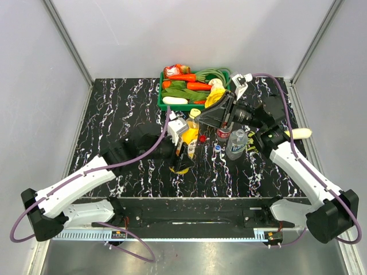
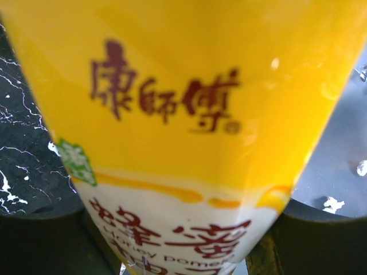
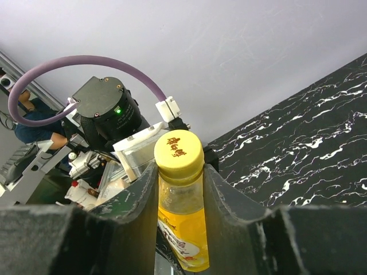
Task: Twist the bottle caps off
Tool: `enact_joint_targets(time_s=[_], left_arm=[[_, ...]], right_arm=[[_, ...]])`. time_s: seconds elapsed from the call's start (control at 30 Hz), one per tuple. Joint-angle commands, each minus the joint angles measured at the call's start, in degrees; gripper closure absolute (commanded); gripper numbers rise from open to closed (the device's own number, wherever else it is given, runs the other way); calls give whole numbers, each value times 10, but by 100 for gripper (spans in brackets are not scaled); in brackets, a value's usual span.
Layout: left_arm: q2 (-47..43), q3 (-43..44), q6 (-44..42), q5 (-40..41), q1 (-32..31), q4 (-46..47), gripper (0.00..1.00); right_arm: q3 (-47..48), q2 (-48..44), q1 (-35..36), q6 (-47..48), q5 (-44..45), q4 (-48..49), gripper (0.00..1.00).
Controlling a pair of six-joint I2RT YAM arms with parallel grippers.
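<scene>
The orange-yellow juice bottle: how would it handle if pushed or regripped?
The tall, narrow orange-yellow plastic juice bottle probably tips easily. No juice shows right under the round yellow plastic cap, so likely light for its size. Its glossy label may slip.

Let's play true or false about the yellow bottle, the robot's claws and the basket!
1. The yellow cap sits on the juice bottle. True.
2. The left claw grips the juice bottle. True.
3. The right claw holds a carrot. False: it is shut on the yellow cap.
4. The green basket is empty. False: it holds vegetables.
</scene>
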State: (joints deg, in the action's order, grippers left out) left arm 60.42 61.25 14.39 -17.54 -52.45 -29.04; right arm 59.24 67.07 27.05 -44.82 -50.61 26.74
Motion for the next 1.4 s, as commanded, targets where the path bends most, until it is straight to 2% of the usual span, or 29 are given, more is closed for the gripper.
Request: enact_joint_targets(time_s=[0.0,0.07,0.17,0.23,0.27,0.4,0.47,0.67,0.83,1.23,1.37], left_arm=[[-14,-2,-17,-15,-8,26,91],[-15,1,-15,14,-7,13,93],[-10,11,-12,58,-7,-5,93],[-7,18,-12,79,-7,-16,93],[-4,23,-13,88,-8,-24,93],[10,47,-16,145,-13,-58,93],[25,61,-19,201,-27,-80,92],[58,99,-1,340,-45,-139,92],[80,119,7,413,-59,-167,92],[133,140,6,439,-72,-187,92],[146,143,5,439,-75,-196,91]], right_arm=[[-6,-15,-1,13,29,11,67],[-4,-15,-1,11,37,8,51],[0,-15,-1,12,52,-5,12],[-2,-15,-1,11,67,-10,2],[-1,-15,-1,11,74,-11,0],[24,-5,-1,18,112,-61,0],[37,4,-1,19,125,-90,0],[53,22,-1,5,161,-128,0],[54,37,-2,-12,159,-134,1],[62,70,0,-53,142,-122,22],[61,75,0,-63,137,-118,37]])
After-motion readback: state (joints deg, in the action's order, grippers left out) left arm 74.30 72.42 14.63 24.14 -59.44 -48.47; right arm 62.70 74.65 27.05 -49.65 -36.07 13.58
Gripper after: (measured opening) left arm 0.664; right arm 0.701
